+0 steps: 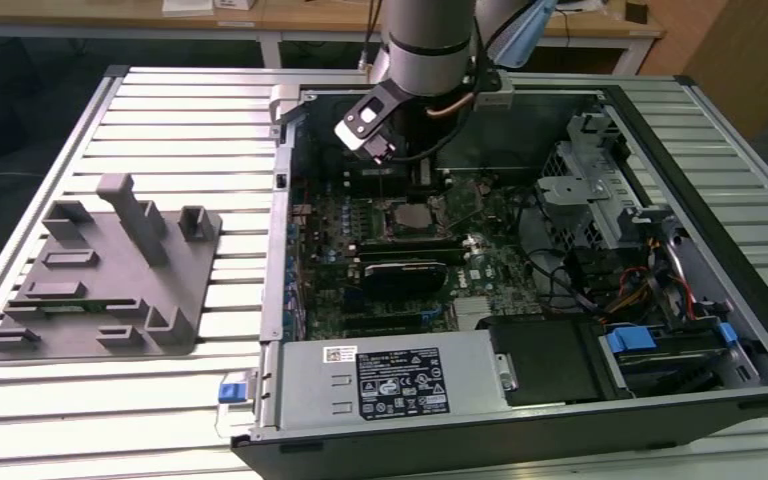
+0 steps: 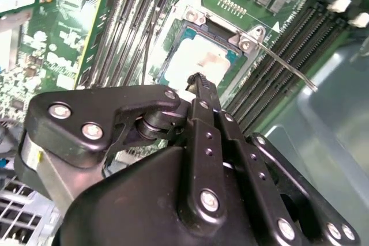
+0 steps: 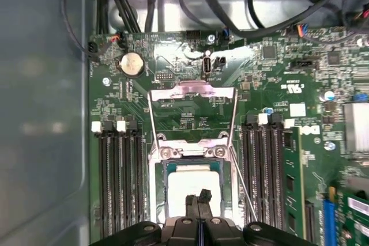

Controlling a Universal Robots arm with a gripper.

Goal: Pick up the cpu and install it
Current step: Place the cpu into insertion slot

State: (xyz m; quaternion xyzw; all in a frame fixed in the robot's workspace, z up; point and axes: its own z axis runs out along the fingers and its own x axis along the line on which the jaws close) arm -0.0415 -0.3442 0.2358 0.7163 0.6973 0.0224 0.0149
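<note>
Hovered over the open socket with the black claw point(image 3: 199, 196) pinched together on nothing.

Found the small square silver-topped cpu point(image 3: 183, 184) lying flat inside the metal-framed socket point(image 3: 157, 191) on the green motherboard point(image 3: 190, 122), right beneath the claw tips (touching or just clear, could not tell). Saw the socket's hinged silver load plate point(image 3: 193, 89) swung up and open. Noted, in the exterior view, the grey plastic tray with upright posts point(image 1: 104, 290) on the slatted metal desk point(image 1: 184, 110), to that view's left of the open black computer case point(image 1: 518, 440).
</note>
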